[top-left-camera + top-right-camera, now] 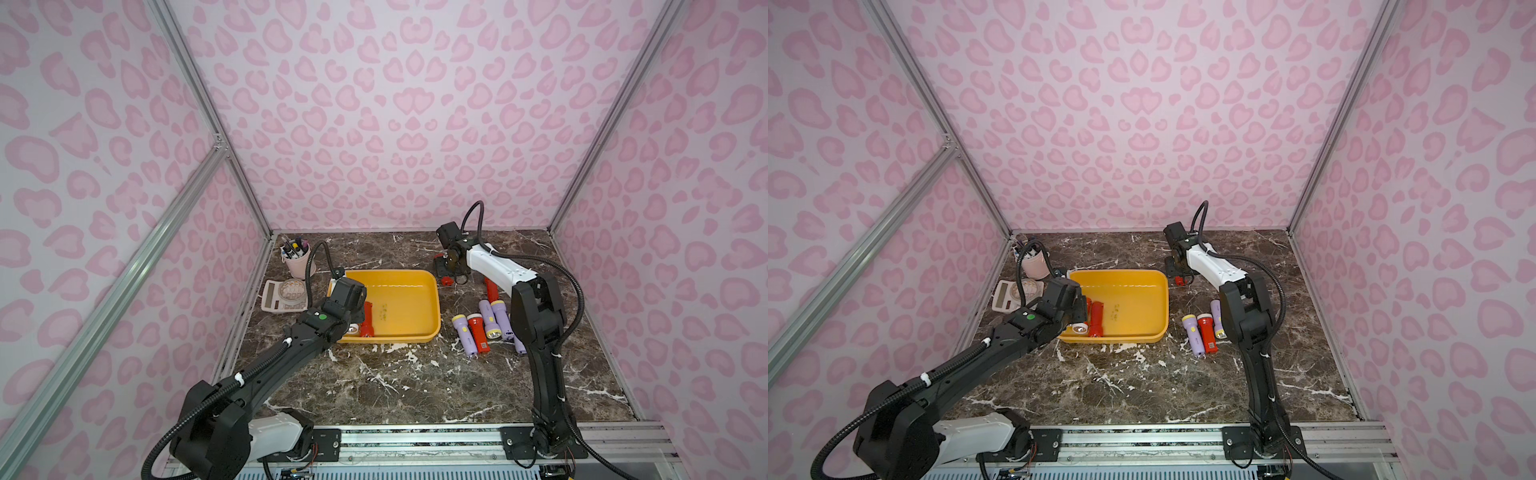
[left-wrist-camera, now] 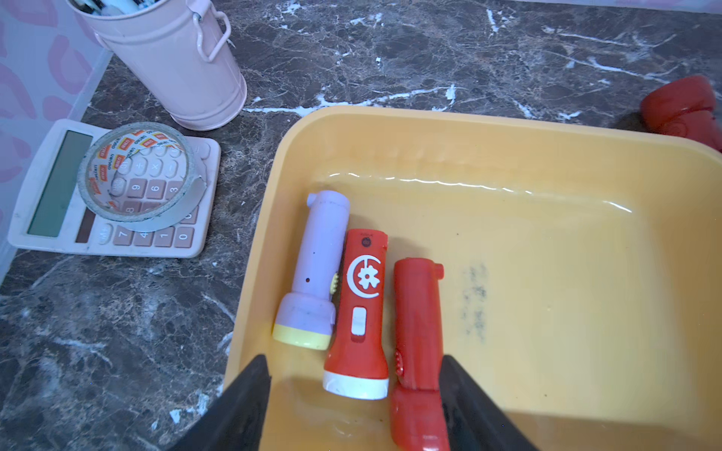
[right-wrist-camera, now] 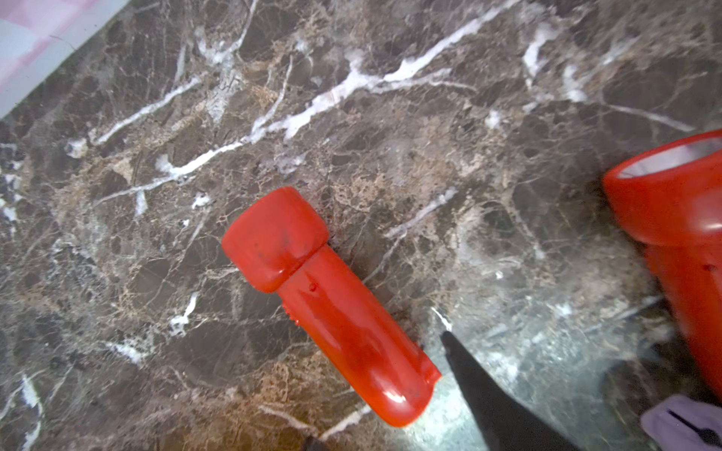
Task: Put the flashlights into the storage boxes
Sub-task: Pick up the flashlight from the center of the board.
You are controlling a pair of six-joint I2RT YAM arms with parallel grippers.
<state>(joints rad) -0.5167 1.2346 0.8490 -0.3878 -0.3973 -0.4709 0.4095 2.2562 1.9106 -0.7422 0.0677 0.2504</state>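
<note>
Left arm low, outstretched; right arm elbow-high, wrist down; jaws of both apart.

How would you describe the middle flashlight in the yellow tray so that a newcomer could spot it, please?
Find the yellow tray on the marble table; three flashlights lie side by side at its end nearest the calculator. The middle flashlight, between a lilac flashlight and a plain red flashlight, alone bears a white crescent-and-flower emblem and a white head rim.

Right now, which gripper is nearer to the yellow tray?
Left. The left gripper hangs over the yellow tray at its front left corner, above the flashlights lying inside. The right gripper is off the tray, past its far right corner, over a red flashlight on the table.
</note>
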